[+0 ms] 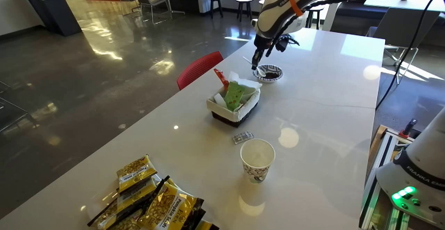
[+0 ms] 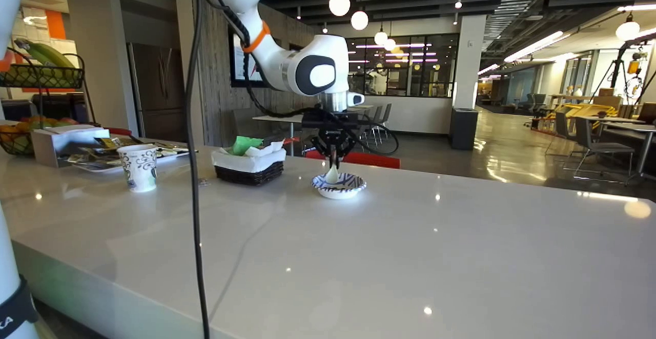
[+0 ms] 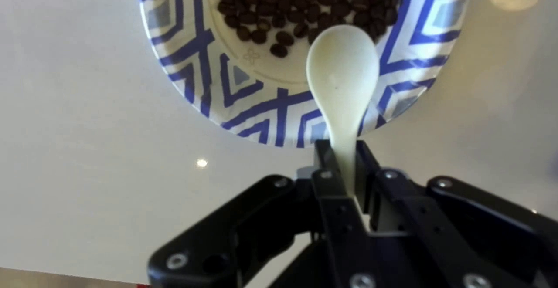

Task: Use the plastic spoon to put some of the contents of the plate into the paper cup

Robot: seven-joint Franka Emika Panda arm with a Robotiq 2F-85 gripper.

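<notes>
Clamped by handle between jaws, unladen, over plate (image 3: 261,113) of dark beans (image 3: 300,3): white plastic spoon (image 3: 343,89). Advised: dip tip, push shallowly under beans, lift level. On worktop (image 1: 323,139), past basket (image 1: 222,110) from plate: paper cup (image 1: 257,162).

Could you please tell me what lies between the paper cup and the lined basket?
In an exterior view, a small silvery item lies between the paper cup and the lined basket.

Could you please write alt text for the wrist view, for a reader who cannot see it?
A black gripper holds a white plastic spoon by its handle, the bowl end over a blue-patterned plate of dark coffee beans on a pale tabletop.
</notes>
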